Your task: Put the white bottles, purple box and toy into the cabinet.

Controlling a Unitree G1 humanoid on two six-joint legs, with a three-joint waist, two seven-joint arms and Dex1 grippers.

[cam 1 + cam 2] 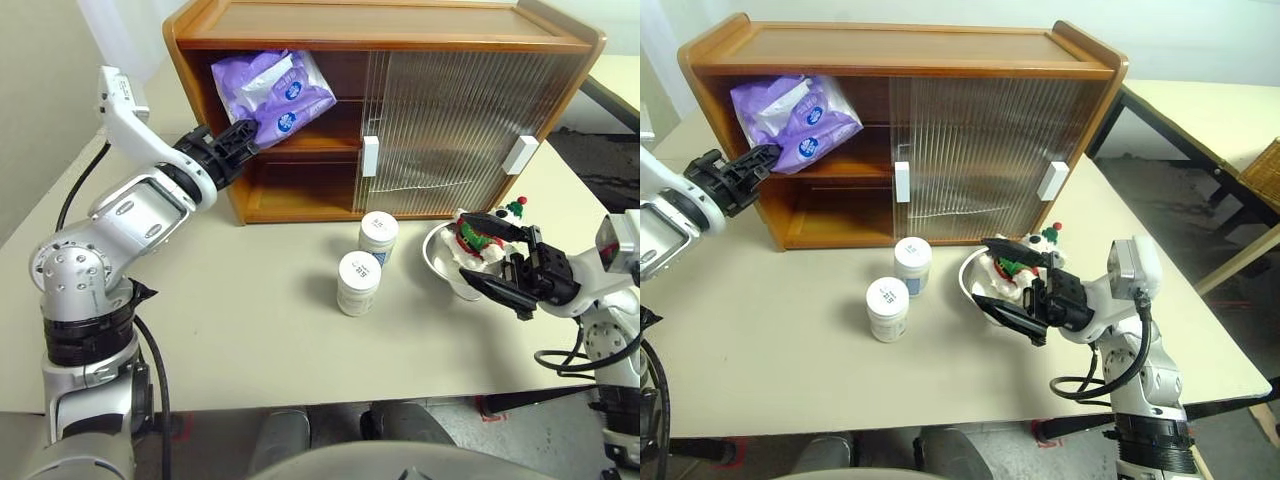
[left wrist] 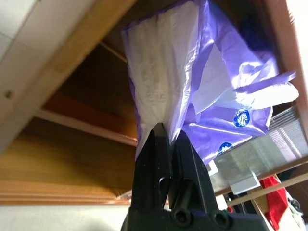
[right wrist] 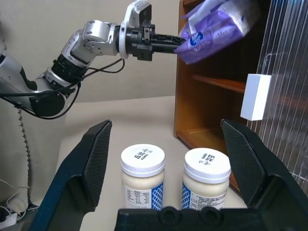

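Looking across the table, I am seeing the cabinet with its ribbed sliding doors covering the right half, leaving the left compartments open. The two white bottles are standing side by side in front of it, near a white bowl that is holding the toy. My left gripper is pinching a corner of the purple box, its fingers clamped tight on the wrapper, and the pack is hanging tilted in the upper left opening. That arm is reaching forward, roughly level. My right gripper is hovering spread wide over the bowl, gripping nothing.
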